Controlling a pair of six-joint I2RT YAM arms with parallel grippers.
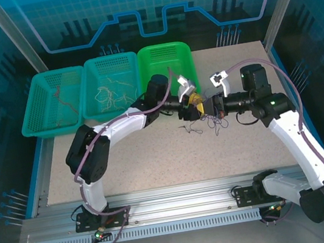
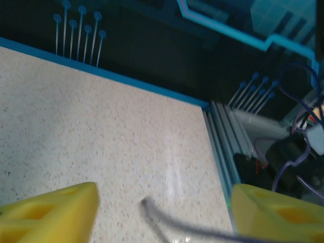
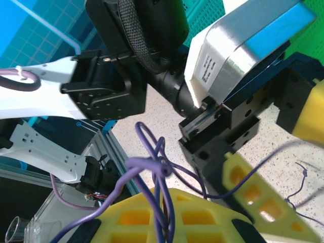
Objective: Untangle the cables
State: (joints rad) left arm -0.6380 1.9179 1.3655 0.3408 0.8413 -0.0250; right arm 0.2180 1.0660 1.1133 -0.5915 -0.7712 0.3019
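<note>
Thin purple cables (image 3: pixel 154 164) loop up in a knot out of my right gripper (image 3: pixel 169 202), whose yellow fingers are shut on them. From above, the purple cables (image 1: pixel 213 123) dangle under the right gripper (image 1: pixel 212 108) at mid-table. My left gripper (image 1: pixel 191 105) faces it, almost touching. Its yellow fingers (image 2: pixel 55 210) stand wide apart, and a blurred purple strand (image 2: pixel 167 217) runs across the gap between them without being pinched. One of the left gripper's fingers (image 3: pixel 253 197) sits close beside the knot, with a strand leading toward it.
Three baskets line the table's back edge. The left teal basket (image 1: pixel 38 119) holds a reddish wire, the middle teal basket (image 1: pixel 89 71) holds whitish wires, and beside it is a green basket (image 1: pixel 188 52). A loose dark wire (image 1: pixel 192 130) lies on the table below the grippers.
</note>
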